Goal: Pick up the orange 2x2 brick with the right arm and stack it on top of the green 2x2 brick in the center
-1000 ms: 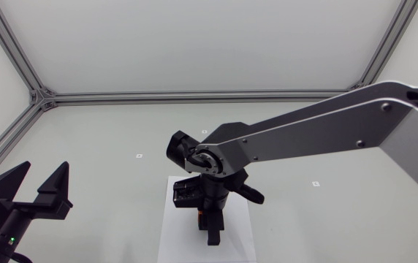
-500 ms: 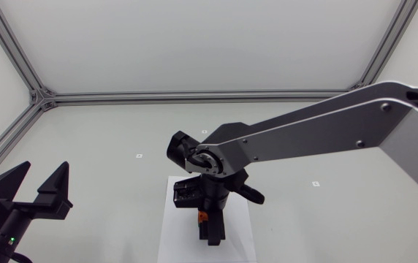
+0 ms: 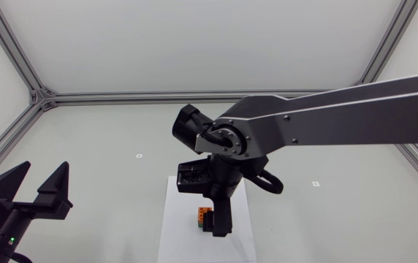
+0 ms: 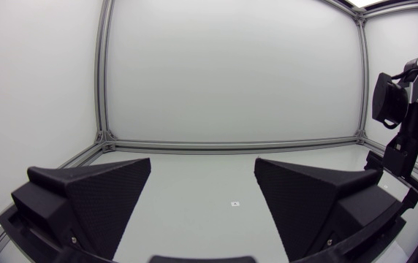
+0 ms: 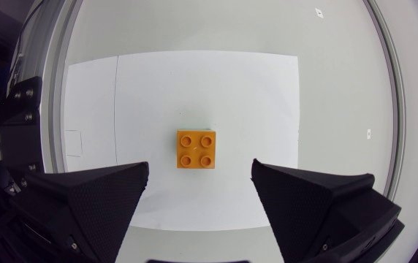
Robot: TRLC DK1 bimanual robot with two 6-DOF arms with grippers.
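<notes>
**A:** The head cam catches a sliver of green brick [image 3: 201, 225] under the orange brick [image 3: 204, 212]. The right wrist cam only gets the orange studs from above.

**B:** Yep. The right end effector [image 5: 199, 172] is spread wide and gripping nothing. The orange one sits just ahead, between its fingers, untouched.

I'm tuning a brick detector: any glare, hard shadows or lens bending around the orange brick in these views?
Right wrist view: orange 2x2 brick evenly lit on the white sheet, no glare, barely any shadow; fisheye bows the frame rail. Head view: lines straight, but the right end effector hides part of the brick. Left wrist view: brick absent, rails bowed too.
</notes>
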